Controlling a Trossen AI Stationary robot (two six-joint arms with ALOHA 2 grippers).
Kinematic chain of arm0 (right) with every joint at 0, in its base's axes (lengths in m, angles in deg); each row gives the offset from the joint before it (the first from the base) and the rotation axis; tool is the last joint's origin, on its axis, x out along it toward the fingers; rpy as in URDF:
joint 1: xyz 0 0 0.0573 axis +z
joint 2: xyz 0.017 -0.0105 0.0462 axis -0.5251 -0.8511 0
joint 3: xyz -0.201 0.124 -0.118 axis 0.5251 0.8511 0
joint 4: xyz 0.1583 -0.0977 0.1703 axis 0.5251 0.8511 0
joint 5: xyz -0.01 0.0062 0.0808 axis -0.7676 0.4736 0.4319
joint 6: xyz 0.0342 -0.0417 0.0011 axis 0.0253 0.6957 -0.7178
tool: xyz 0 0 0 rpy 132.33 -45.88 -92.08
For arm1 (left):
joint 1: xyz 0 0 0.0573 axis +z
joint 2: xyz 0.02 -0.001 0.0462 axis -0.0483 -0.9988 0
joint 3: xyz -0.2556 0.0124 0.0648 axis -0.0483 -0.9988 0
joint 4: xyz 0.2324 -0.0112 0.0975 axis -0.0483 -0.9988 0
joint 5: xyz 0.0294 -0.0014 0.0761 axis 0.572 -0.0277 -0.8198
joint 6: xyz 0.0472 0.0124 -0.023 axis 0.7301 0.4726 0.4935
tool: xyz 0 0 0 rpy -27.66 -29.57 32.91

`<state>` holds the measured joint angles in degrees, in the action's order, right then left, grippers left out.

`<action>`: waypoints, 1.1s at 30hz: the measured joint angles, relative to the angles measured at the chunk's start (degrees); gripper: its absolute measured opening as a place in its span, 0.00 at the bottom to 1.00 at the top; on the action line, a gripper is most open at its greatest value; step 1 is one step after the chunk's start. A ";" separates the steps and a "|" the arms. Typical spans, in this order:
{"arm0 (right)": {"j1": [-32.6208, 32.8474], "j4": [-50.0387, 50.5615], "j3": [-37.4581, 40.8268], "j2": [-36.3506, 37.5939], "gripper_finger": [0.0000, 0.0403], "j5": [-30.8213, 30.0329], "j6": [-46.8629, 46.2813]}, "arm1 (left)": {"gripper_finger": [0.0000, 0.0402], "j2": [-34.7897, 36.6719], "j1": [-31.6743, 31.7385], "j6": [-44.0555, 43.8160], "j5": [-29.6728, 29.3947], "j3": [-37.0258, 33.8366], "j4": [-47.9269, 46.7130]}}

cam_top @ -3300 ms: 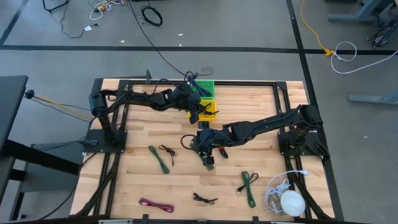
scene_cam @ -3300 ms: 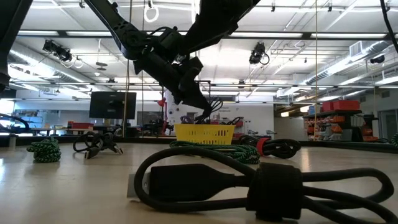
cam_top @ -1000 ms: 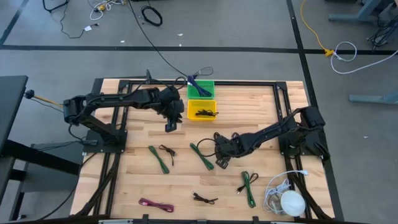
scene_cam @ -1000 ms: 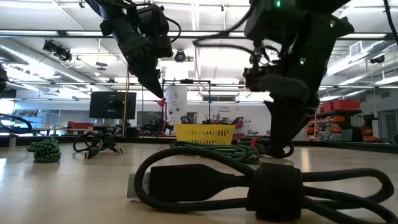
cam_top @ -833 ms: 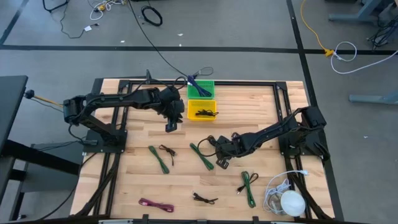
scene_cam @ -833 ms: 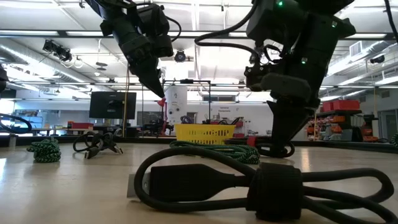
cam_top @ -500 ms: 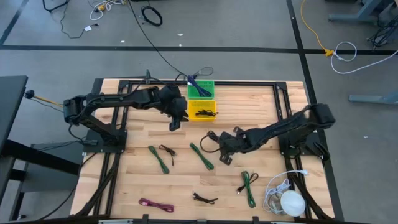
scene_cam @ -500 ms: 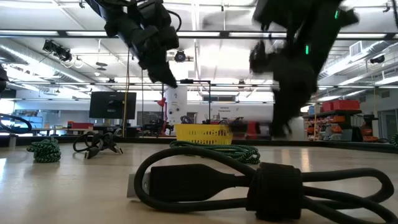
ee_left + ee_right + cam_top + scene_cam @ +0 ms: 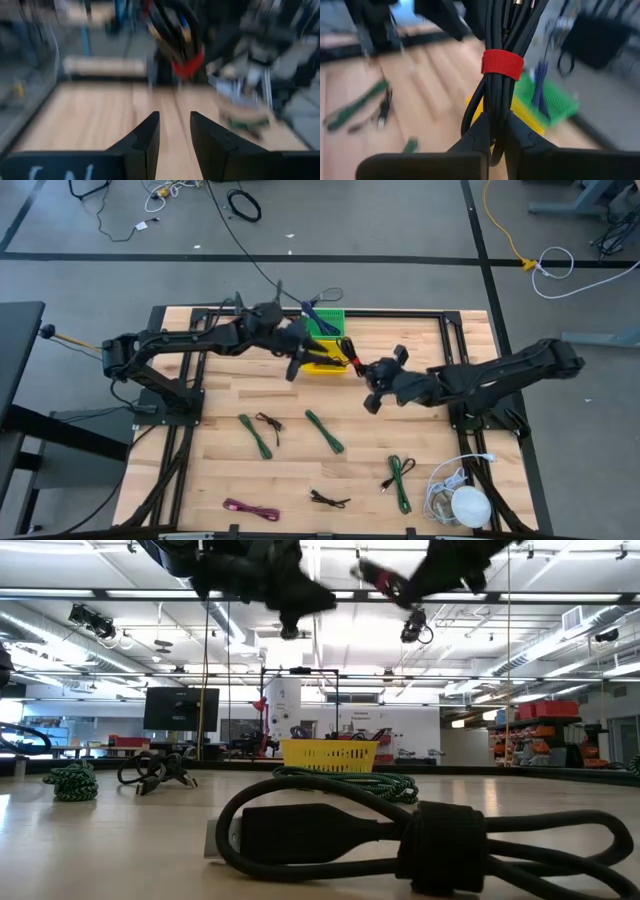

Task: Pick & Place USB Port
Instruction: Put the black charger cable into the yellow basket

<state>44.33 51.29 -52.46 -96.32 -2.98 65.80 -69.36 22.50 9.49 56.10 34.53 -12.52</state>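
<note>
My right gripper (image 9: 372,378) is shut on a black cable bundle (image 9: 352,364) tied with a red strap (image 9: 502,63), in the air just right of the yellow bin (image 9: 322,366). The yellow bin holds a dark cable, and a green bin (image 9: 325,323) with a blue cable stands behind it. My left gripper (image 9: 297,366) hangs open at the yellow bin's left side with nothing between its fingers (image 9: 146,134). It faces the bundle (image 9: 175,30). My right gripper pinches the black cable bundle between its two fingers on the strands just short of the red strap (image 9: 495,107). The bundle reaches out past the fingertips toward the yellow bin. It is lifted clear of the table.
Several coiled cables lie on the table: green ones (image 9: 324,431) (image 9: 260,434) (image 9: 400,480), a small black one (image 9: 328,499) near the front edge, a pink one (image 9: 250,509). A white cable and a round white thing (image 9: 462,502) sit at the near right corner.
My right gripper has taken hold of the black bundle on the table and has carried it up and toward the far edge, to beside the yellow bin, tipping from pointing down toward level. My left gripper has tipped up toward level and moved a little toward the bin.
</note>
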 joint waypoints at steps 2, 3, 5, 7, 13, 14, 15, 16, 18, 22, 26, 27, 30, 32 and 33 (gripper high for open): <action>-0.60 -5.28 0.00 0.50 0.05 0.05 5.04 | 0.28 0.00 0.00 -1.29 0.72 0.00 7.45; -0.96 -8.05 -0.01 0.55 0.05 0.35 7.37 | 0.28 0.00 -0.03 -2.09 1.11 0.00 10.97; -1.70 -11.78 -0.02 0.39 0.05 0.50 11.26 | 0.28 0.00 -0.33 -3.98 1.94 0.00 17.20; -2.56 -14.35 -0.02 0.13 0.05 0.76 13.93 | 0.28 0.00 -0.63 -5.32 2.74 0.00 21.00; -4.59 -17.77 -0.02 0.13 0.05 3.22 16.98 | 0.28 0.00 -0.74 -7.08 2.81 0.00 21.77; -4.92 -18.18 -0.02 0.13 0.05 3.77 17.06 | 0.28 0.00 -0.73 -7.18 2.77 0.00 21.69; -5.25 -18.65 -0.02 0.13 0.05 4.39 17.02 | 0.28 0.00 -0.72 -7.20 2.65 0.00 21.70; -5.56 -19.06 -0.02 0.08 0.05 4.87 16.94 | 0.28 0.00 -0.72 -7.19 2.63 0.00 21.72; -5.94 -20.39 -0.04 -0.35 0.05 5.90 17.10 | 0.28 0.00 -0.72 -7.37 2.63 0.00 21.72; -7.00 -22.36 -0.12 -0.95 0.05 7.70 17.26 | 0.28 0.00 -0.84 -8.22 2.57 0.00 21.83; -7.87 -24.82 -0.13 -2.65 0.05 9.48 17.31 | 0.28 0.00 -1.45 -8.19 -0.18 0.00 21.84; -8.07 -25.56 -0.13 -3.07 0.05 9.93 17.32 | 0.28 0.00 -1.57 -8.19 -0.83 0.00 22.01; -8.56 -27.04 -0.13 -4.33 0.05 10.26 17.64 | 0.28 0.04 -1.64 -7.90 -2.17 0.00 21.83; -8.79 -27.39 -0.13 -4.77 0.05 10.19 17.64 | 0.28 0.04 -1.63 -7.79 -3.11 0.00 21.30; -8.84 -27.37 -0.13 -4.81 0.05 10.19 17.70 | 0.28 0.07 -1.62 -7.71 -3.31 0.00 20.90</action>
<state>35.49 23.93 -52.59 -101.12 7.21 83.51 -69.30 20.88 1.78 52.79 34.53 8.39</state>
